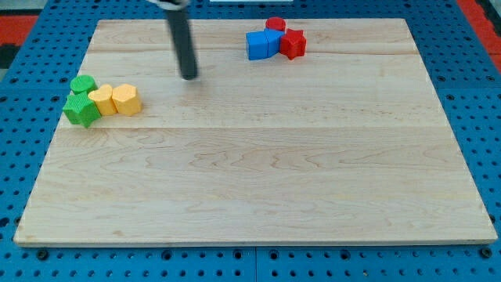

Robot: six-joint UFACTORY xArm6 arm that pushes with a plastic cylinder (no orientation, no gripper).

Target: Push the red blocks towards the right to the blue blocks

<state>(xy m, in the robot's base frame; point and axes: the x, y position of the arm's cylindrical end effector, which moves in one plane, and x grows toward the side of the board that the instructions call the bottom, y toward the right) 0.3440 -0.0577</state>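
I looked down on a pale wooden surface (258,180) resting on a blue pegboard (23,94). My tip (189,77) touched the boards in the upper left-centre of the frame, at the bottom of a dark rod that dropped in from the top edge. The arm carried no end effector, only this rod, so nothing was there to be apart or together.

Near the top of the frame, right of centre, four blocks sat packed in one cluster. A blue cube (257,45) was at the cluster's left, with a second blue block (272,41) touching its right side; that one's shape was mostly hidden, so I could not name it. A red cylinder (275,24) stood just behind them, and a red star-like block (293,43), as best I could judge, pressed against the right of the blue pair. My tip was well apart from this cluster, to its left and slightly lower.

At the left edge sat a second cluster: a green cylinder (83,84), a green star-shaped block (81,110), a yellow block (102,100) and a yellow hexagonal block (126,99), all touching in a row.
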